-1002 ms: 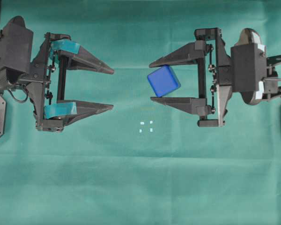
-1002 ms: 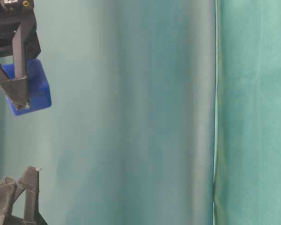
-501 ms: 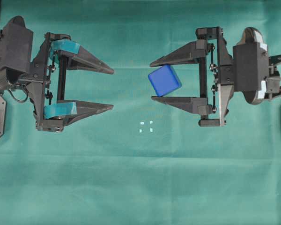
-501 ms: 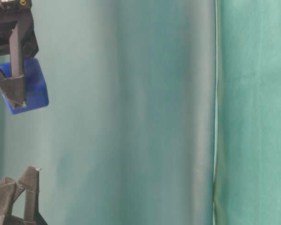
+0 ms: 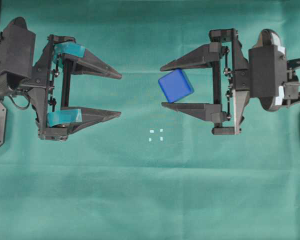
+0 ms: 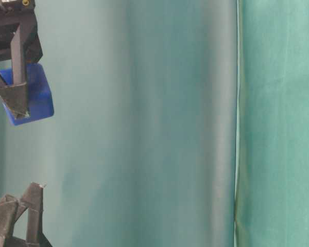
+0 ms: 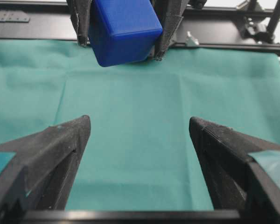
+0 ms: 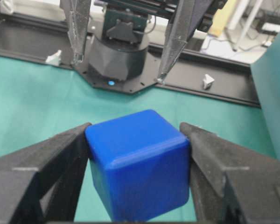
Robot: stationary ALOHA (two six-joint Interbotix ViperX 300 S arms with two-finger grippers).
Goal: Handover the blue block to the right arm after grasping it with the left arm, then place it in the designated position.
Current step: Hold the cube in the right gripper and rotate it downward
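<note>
Nothing has shifted this past second: right gripper (image 5: pixel 161 85) keeps the blue block (image 5: pixel 175 85) clamped aloft, left gripper (image 5: pixel 121 95) spread wide and empty, so placing on the designated position (image 5: pixel 156 135) comes next.

We see a green cloth (image 5: pixel 150 190) spread flat beneath and between the fingers, creased in faint lines. Beyond the fingertips in the wrist views, a black metal frame (image 7: pixel 32 28) borders the cloth's far edge, with small white brackets (image 8: pixel 206 81) on it. A hanging green curtain (image 6: pixel 278 123) rises alongside, its edge running vertically.
</note>
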